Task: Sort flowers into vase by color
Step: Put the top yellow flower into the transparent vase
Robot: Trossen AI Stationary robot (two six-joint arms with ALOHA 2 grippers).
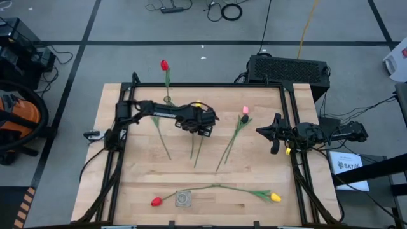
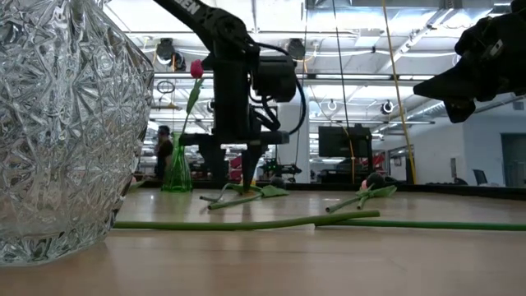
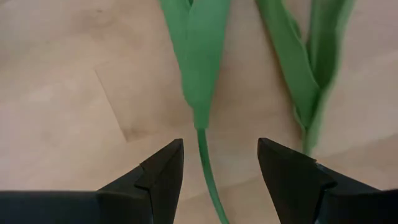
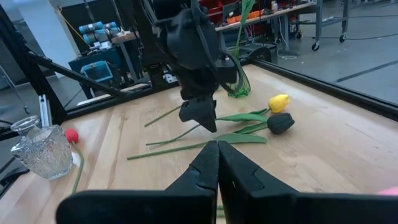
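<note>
Several tulips lie flat on the wooden table. My left gripper [image 3: 221, 165] points down, open, over the middle group. Its fingers [image 3: 163, 171] stand on either side of one thin green stem [image 3: 207, 163], just below that stem's leaf [image 3: 198, 56], without touching it. A yellow head [image 4: 278, 101] and a dark head [image 4: 280, 122] lie beside my left gripper [image 4: 200, 113]. A pink tulip [image 1: 245, 111] lies further right. A red tulip [image 1: 164, 65] stands in a green vase [image 2: 177, 171] at the far edge. My right gripper [image 4: 217, 163] is shut and hovers at the table's right side [image 1: 275, 133].
A cut-glass vase [image 2: 66, 123] stands near the table's near edge [image 1: 183, 198], with a red tulip [image 1: 156, 201] and a yellow tulip [image 1: 275, 197] lying either side of it. A black frame [image 1: 287, 108] rims the table. A person stands far behind the table [image 2: 164, 148].
</note>
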